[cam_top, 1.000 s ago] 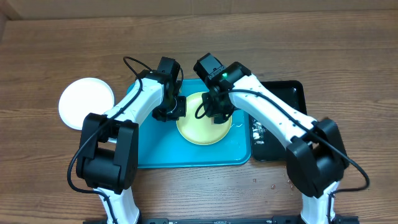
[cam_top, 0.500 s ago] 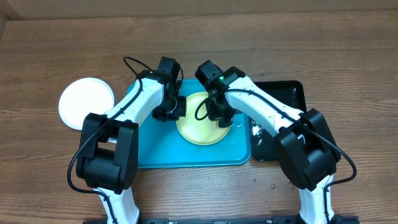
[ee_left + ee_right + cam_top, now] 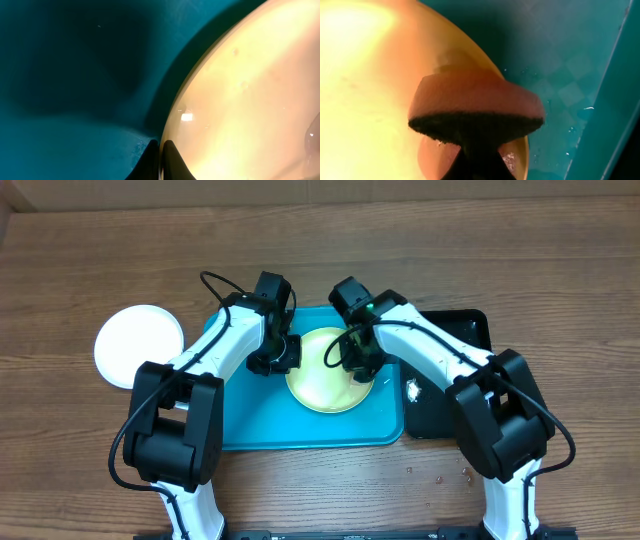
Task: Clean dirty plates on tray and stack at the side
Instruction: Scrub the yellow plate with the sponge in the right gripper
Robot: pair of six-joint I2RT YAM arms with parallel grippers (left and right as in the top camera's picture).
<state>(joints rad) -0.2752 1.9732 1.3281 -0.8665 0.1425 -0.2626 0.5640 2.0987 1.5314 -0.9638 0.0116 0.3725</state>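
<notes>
Blue tray (image 3: 250,418) holding one yellow-green plate (image 3: 318,385), left jaws clenched on its rim, right jaws grasping a sponge (image 3: 475,100) pressed on it.

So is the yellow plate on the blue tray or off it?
On it. From overhead the yellow plate sits inside the rim of the blue tray, and both wrist views show teal tray right beside its edge.

You're over a brown wood-grain table (image 3: 560,270) that spreads out on every side of the sponge (image 3: 476,107). Far beyond the sponge a pale tan strip (image 3: 400,188) borders it. Lighting is even.
</notes>
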